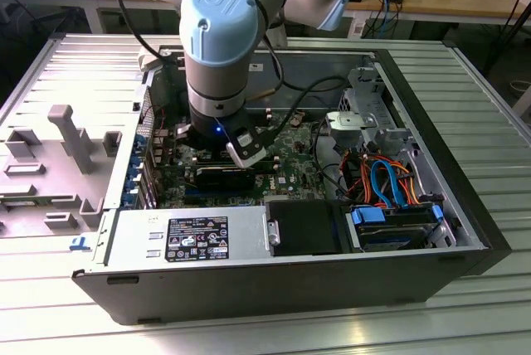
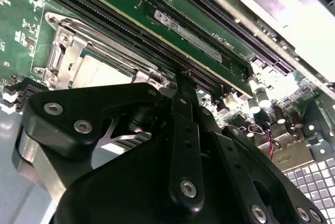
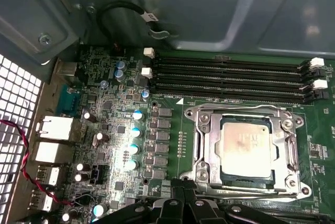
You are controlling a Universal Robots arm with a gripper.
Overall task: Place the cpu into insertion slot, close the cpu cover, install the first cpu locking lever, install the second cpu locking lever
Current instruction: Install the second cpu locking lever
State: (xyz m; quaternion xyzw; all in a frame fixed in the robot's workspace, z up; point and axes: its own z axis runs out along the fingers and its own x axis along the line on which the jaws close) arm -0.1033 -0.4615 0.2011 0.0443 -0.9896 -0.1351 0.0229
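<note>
Silver cpu [image 3: 246,148] seated in the insertion slot [image 3: 209,179], cpu cover [image 3: 207,130] shut over it.
The gripper [image 3: 183,195] hovers just beside the slot, fingers together, holding nothing.

Silver-grey cpu [image 3: 246,148] seated flat in insertion slot [image 3: 205,145], cpu cover [image 3: 287,130] closed

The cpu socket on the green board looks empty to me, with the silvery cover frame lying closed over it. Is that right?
Not quite. The insertion slot is not empty: the cpu already sits in it, its dull silver top showing through the window of the cpu cover, which does lie closed over it. The first wrist view shows this.
</note>
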